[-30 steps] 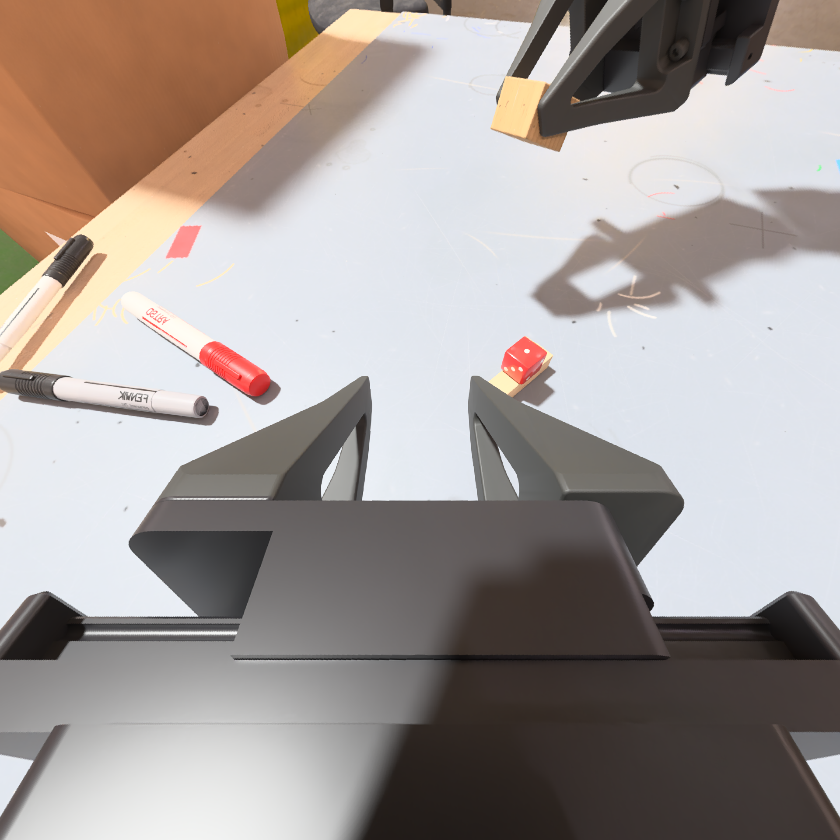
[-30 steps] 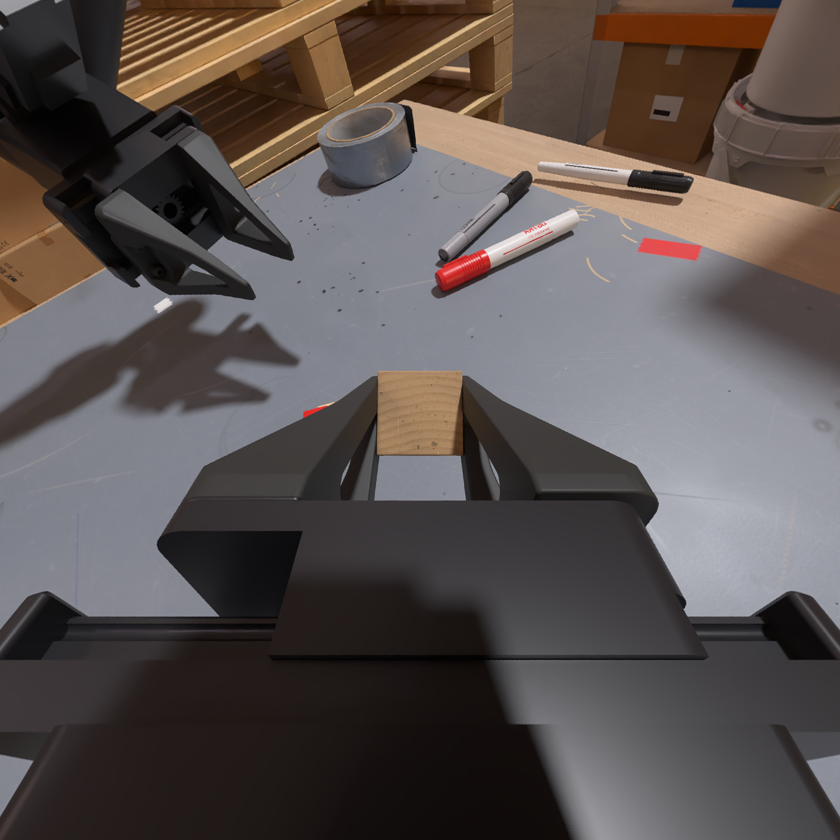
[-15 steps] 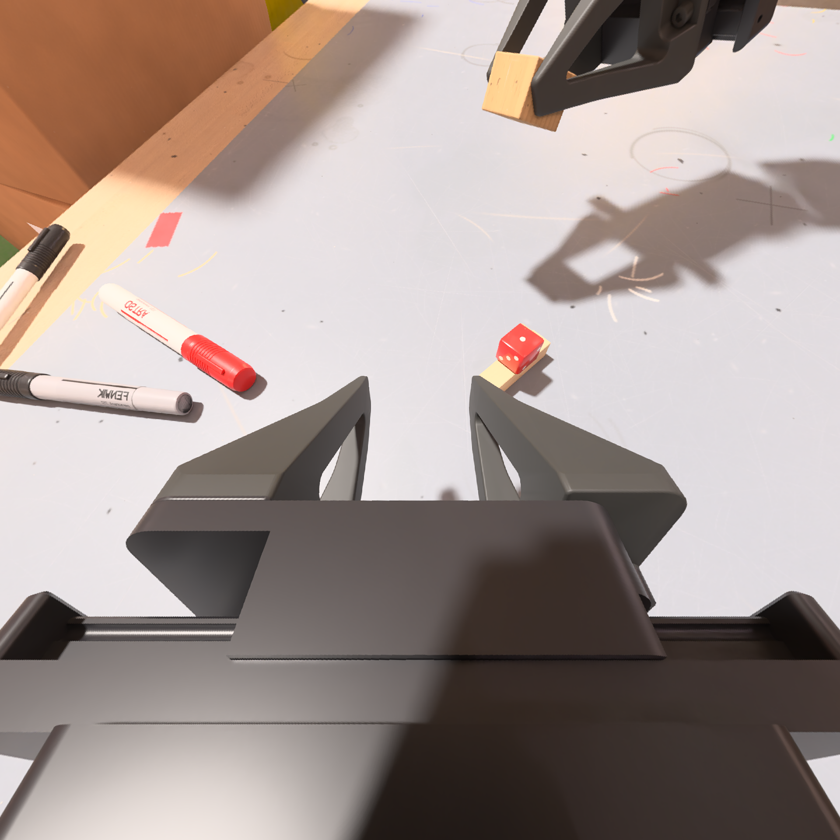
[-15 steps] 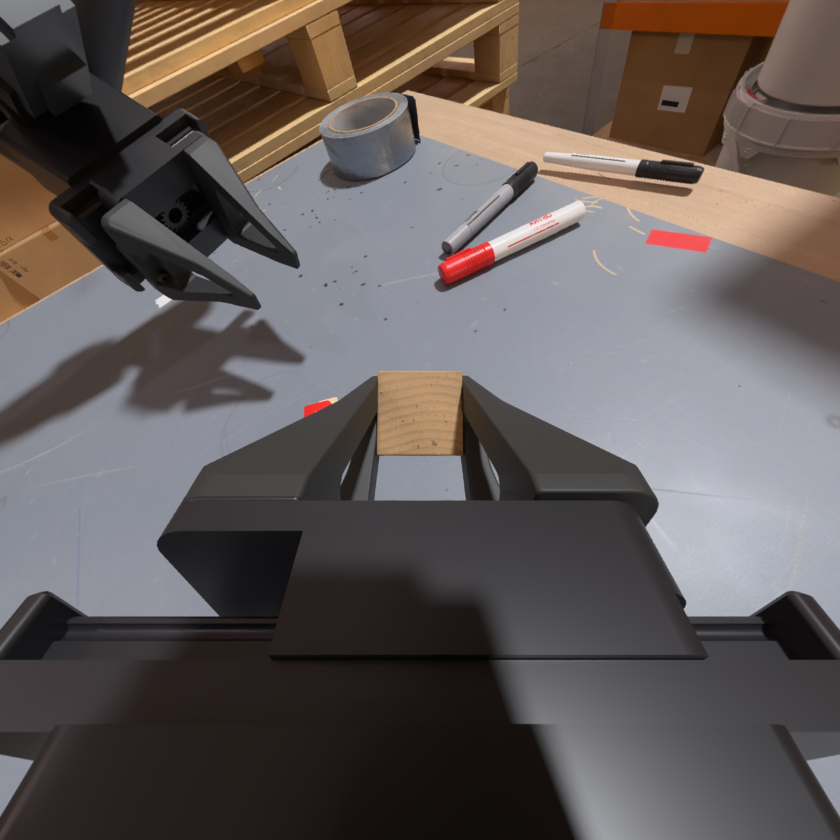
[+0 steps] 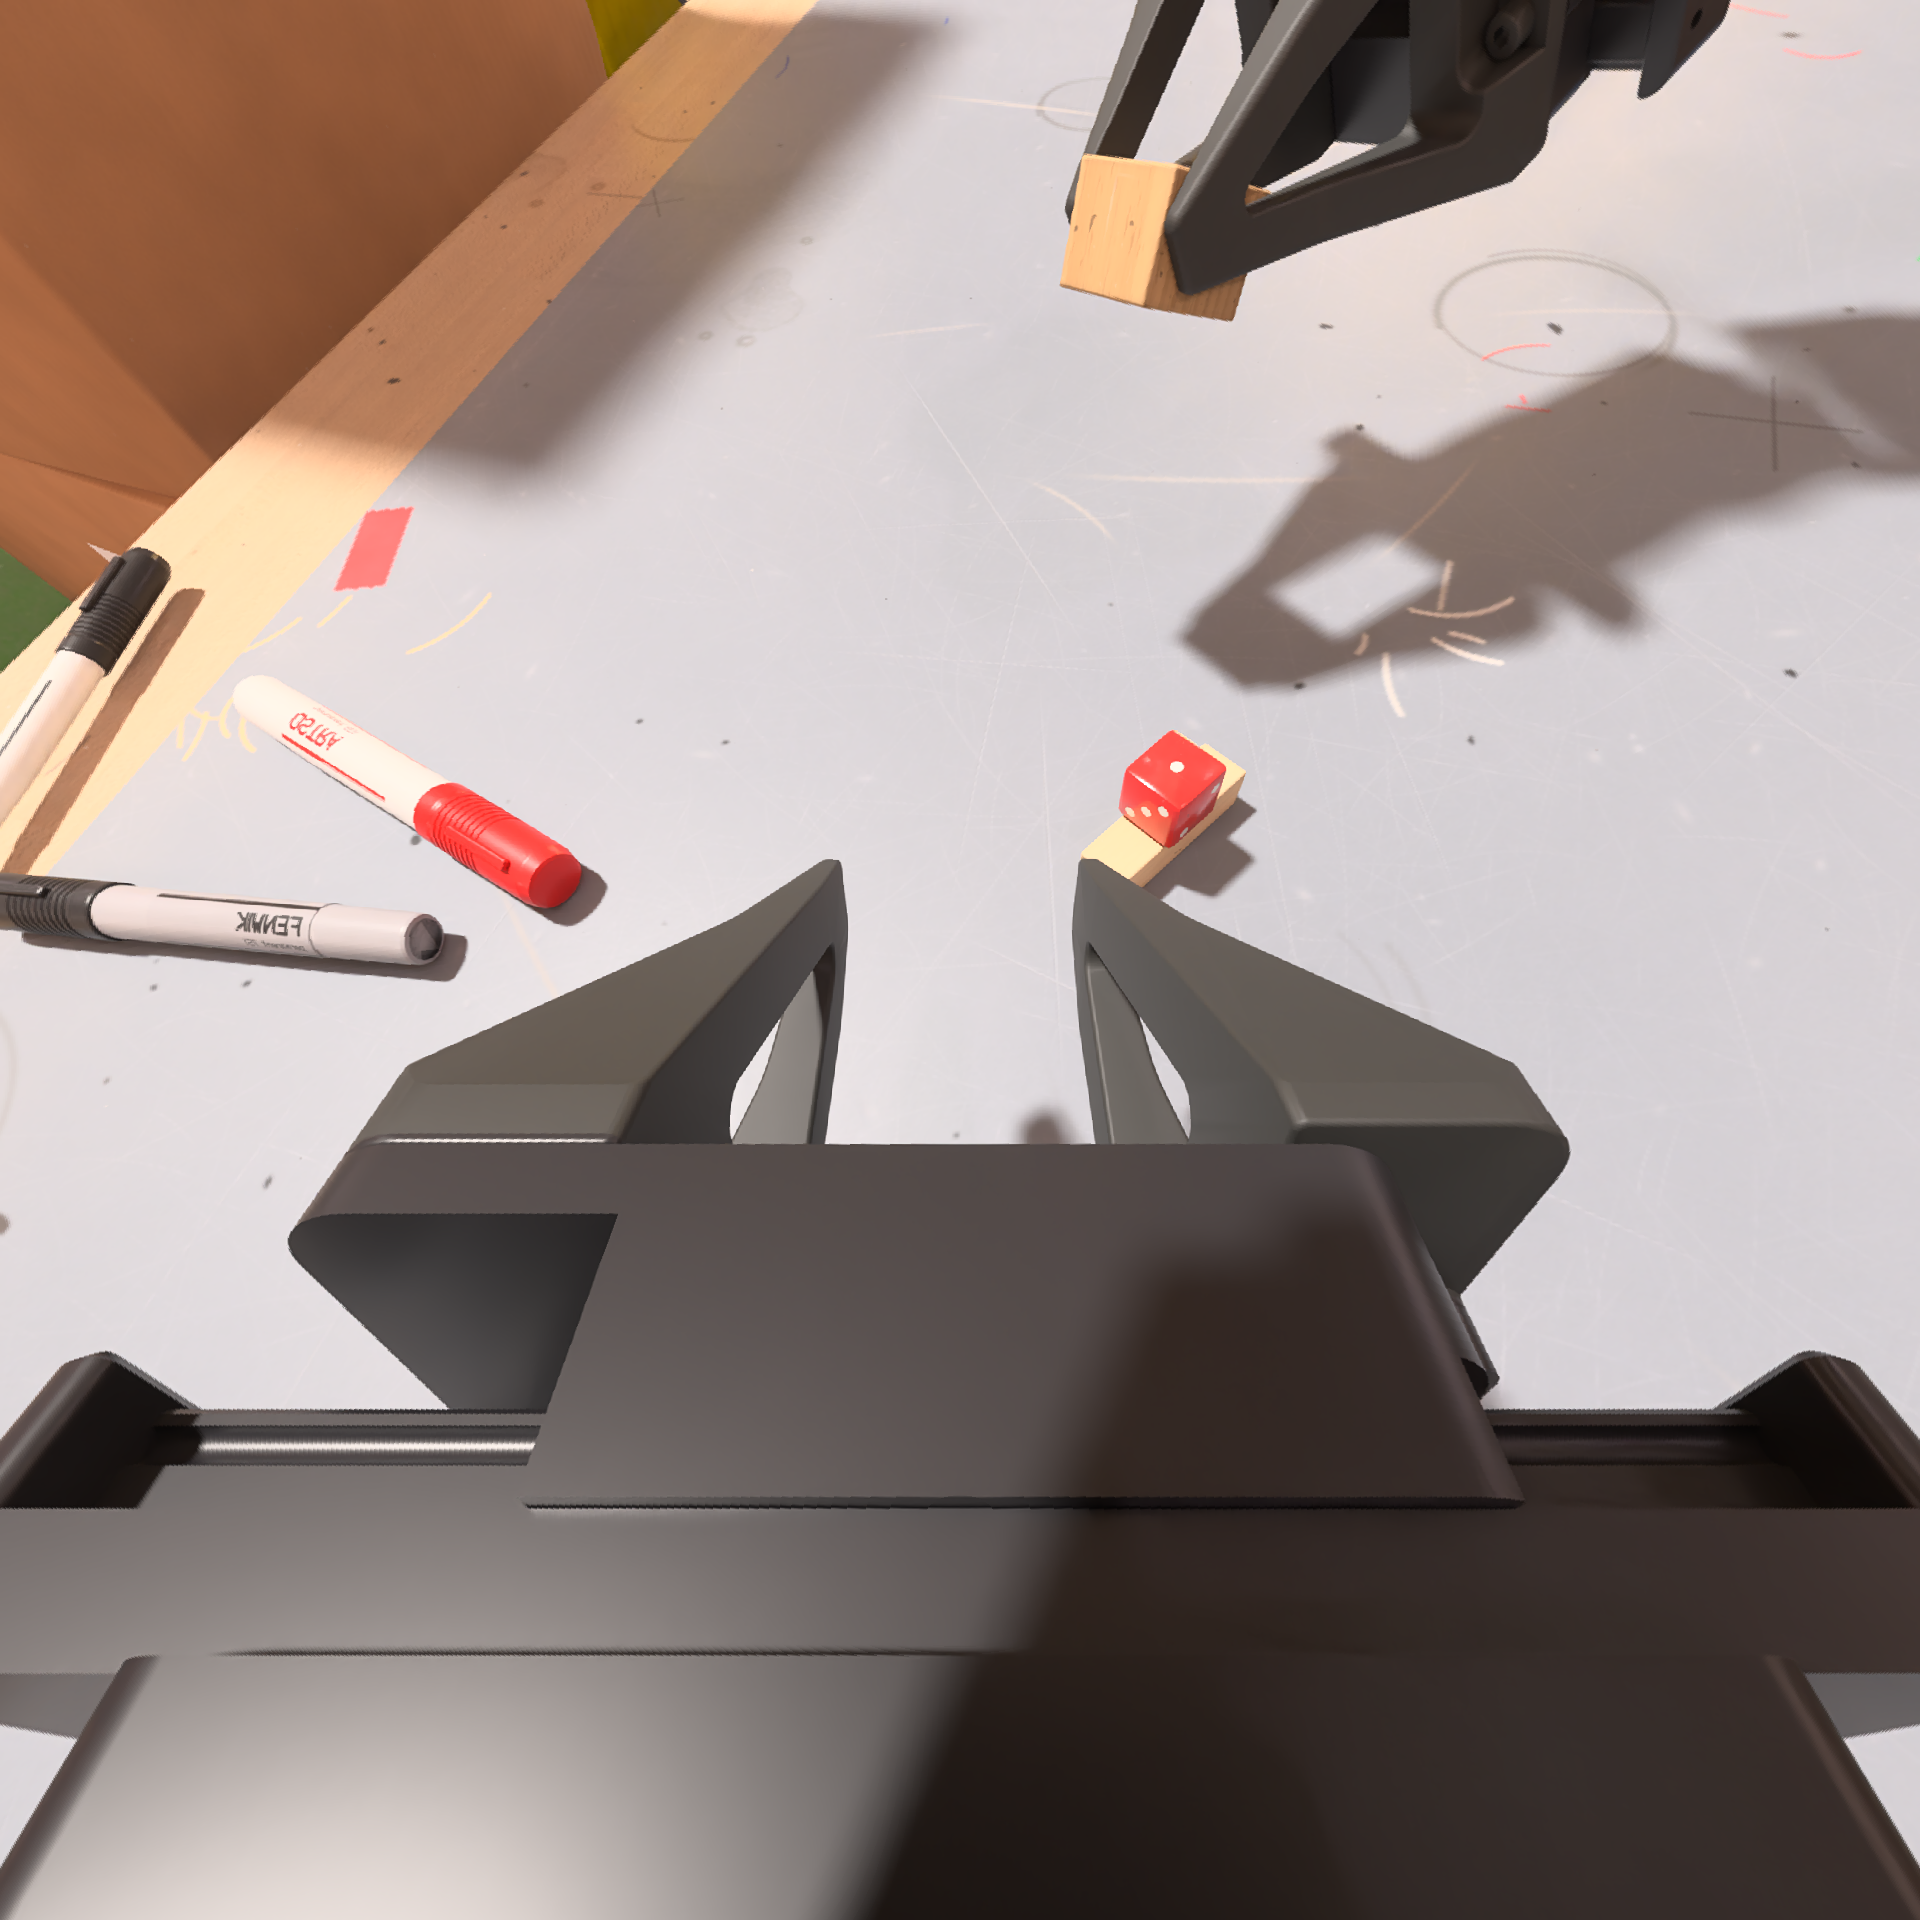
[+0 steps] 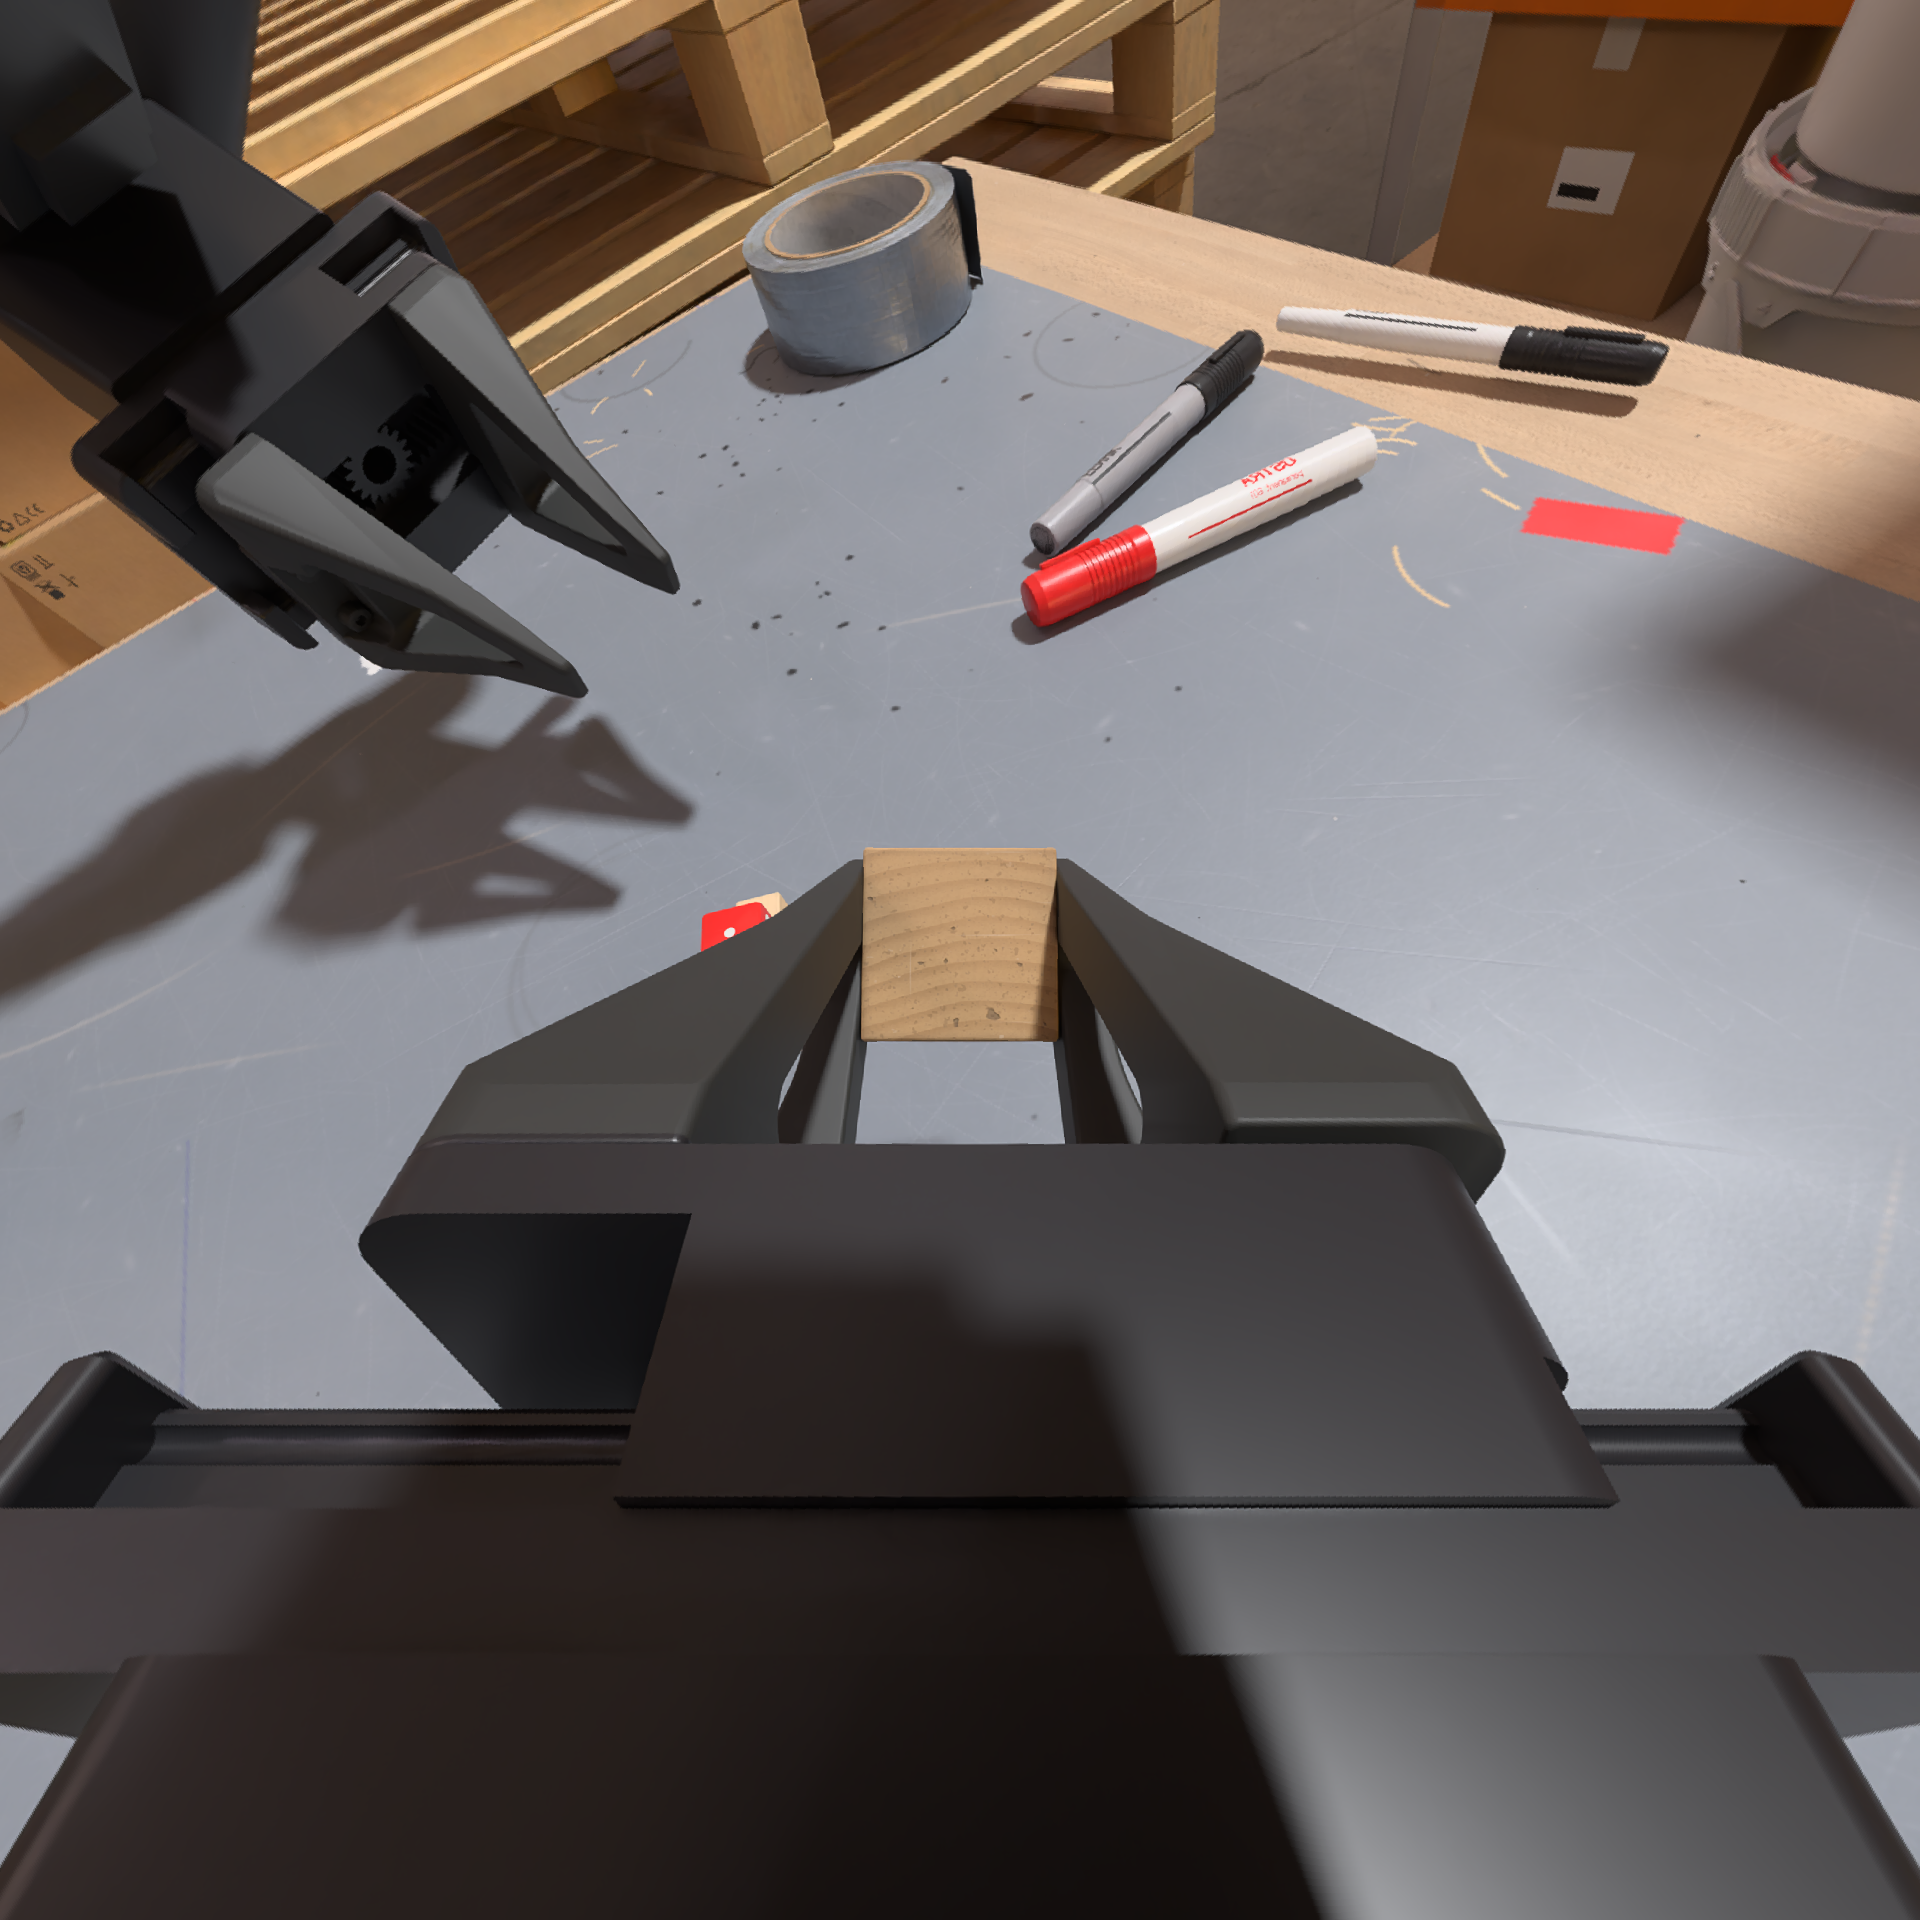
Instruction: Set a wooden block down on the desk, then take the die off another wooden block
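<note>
A: Grey desk [image 5: 935, 520], scuffed, wood-trimmed edges; pallets and cardboard boxes seen beyond far edge in right wrist view. Task items logged?

B: Item 1: wooden block [image 6: 958, 943], cube, pinched between fingers of right gripper [image 6: 958, 940], held clear of desk w/ shadow cast below. Same block [image 5: 1132, 234] seen in left wrist view, toward far edge.

A: Item 2?

B: Red die [image 5: 1172, 784], white pips, seated on flat wooden block [image 5: 1158, 831], which lies on desk mid-surface. In right wrist view only a corner of die [image 6: 732, 923] is shown, rest hidden by finger.

A: Left gripper?

B: Left gripper [image 5: 958, 883]: jaws spread, nothing held; hung above desk, right fingertip just short of flat block. Contact not seen.

A: Misc.?

B: Red-capped marker [image 5: 405, 790] and grey marker [image 5: 239, 920] laid near left edge of desk; black-capped marker [image 5: 78, 665] on wood trim. Red tape patch [image 5: 374, 548] at trim line. Grey tape roll [image 6: 868, 265] standing at far corner.
</note>
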`<state>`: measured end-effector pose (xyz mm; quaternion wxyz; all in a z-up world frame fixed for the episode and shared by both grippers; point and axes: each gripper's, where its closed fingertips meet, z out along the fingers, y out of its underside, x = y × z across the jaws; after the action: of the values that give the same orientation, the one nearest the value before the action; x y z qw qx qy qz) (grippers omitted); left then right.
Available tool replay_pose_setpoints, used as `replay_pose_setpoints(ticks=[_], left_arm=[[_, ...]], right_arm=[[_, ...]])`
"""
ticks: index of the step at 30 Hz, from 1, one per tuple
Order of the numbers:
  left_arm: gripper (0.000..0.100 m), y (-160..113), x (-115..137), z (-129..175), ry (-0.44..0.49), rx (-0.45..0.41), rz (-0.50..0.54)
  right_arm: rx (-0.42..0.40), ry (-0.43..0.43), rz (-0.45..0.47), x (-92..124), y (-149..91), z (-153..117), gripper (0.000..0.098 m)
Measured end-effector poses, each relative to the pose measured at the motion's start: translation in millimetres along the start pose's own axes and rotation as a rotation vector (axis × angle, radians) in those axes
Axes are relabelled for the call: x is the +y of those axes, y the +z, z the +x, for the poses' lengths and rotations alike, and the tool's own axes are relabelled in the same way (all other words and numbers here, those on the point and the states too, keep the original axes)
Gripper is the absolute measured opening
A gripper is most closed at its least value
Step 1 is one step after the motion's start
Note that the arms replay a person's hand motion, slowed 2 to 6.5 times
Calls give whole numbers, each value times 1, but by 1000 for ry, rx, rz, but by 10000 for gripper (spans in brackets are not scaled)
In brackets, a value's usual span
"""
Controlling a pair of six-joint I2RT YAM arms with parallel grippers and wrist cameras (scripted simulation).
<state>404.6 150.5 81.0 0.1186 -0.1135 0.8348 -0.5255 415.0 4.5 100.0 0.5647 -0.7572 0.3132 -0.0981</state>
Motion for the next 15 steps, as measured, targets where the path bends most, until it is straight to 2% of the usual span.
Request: replay_pose_setpoints(ticks=[15], left_arm=[[365,0,0,2,12,-3,-2]], right_arm=[[-12,-4,-12,2,4,-4,282]])
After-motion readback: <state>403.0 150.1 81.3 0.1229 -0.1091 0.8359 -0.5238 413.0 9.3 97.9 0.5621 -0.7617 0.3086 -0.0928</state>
